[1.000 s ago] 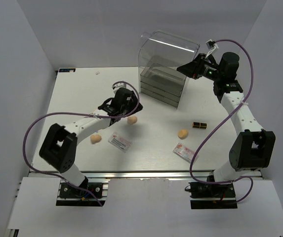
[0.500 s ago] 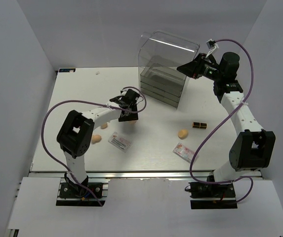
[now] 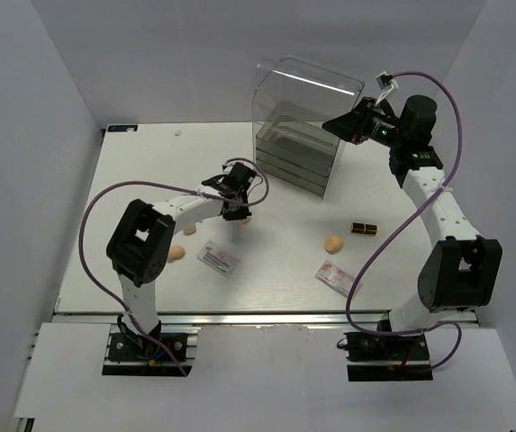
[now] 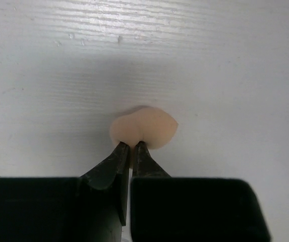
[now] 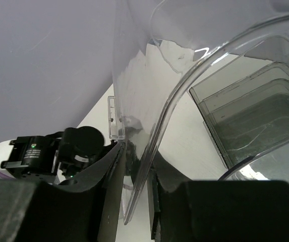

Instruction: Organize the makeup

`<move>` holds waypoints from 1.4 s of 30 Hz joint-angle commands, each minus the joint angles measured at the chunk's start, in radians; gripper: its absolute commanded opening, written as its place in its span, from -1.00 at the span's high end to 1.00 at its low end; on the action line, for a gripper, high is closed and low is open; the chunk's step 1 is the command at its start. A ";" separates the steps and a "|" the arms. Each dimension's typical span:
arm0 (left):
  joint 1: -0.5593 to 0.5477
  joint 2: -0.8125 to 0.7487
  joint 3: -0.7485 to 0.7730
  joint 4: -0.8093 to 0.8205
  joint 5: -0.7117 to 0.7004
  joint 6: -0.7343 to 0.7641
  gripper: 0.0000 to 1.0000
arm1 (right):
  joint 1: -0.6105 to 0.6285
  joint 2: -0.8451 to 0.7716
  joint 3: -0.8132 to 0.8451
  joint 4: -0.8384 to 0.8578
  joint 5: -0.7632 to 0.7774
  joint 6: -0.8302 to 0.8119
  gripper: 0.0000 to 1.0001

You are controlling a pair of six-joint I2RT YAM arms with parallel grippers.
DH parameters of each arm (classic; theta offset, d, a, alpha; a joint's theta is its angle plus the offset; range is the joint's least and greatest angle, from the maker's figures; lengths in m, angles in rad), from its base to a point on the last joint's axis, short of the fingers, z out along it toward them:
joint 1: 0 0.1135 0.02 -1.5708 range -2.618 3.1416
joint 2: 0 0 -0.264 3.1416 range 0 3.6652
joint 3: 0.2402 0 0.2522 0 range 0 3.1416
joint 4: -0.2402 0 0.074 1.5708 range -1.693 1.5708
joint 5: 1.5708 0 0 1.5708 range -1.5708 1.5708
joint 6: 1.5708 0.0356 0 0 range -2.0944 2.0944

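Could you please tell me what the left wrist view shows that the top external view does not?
Only the left wrist view shows the left gripper pinched shut on the edge of a peach sponge. Only the top view shows the dark tube, the drawer box and the right gripper holding its clear lid. Both show that sponge on the white table.
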 commanded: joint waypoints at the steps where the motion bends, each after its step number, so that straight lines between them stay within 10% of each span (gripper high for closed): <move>1: 0.019 -0.153 -0.070 0.172 0.065 -0.095 0.81 | -0.007 -0.063 0.000 0.091 -0.026 0.002 0.43; 9: 0.108 -0.271 -0.284 0.923 0.370 -0.439 0.82 | -0.007 -0.066 -0.008 0.080 -0.030 0.000 0.43; 19: 0.128 0.053 -0.045 1.294 0.448 -0.792 0.82 | -0.007 -0.071 -0.022 0.097 -0.026 0.014 0.43; 29: 0.128 0.205 0.112 1.392 0.379 -0.936 0.79 | -0.007 -0.071 -0.029 0.111 -0.027 0.028 0.43; 42: 0.115 0.227 0.204 1.021 0.330 -0.926 0.20 | -0.007 -0.069 -0.032 0.128 -0.030 0.041 0.42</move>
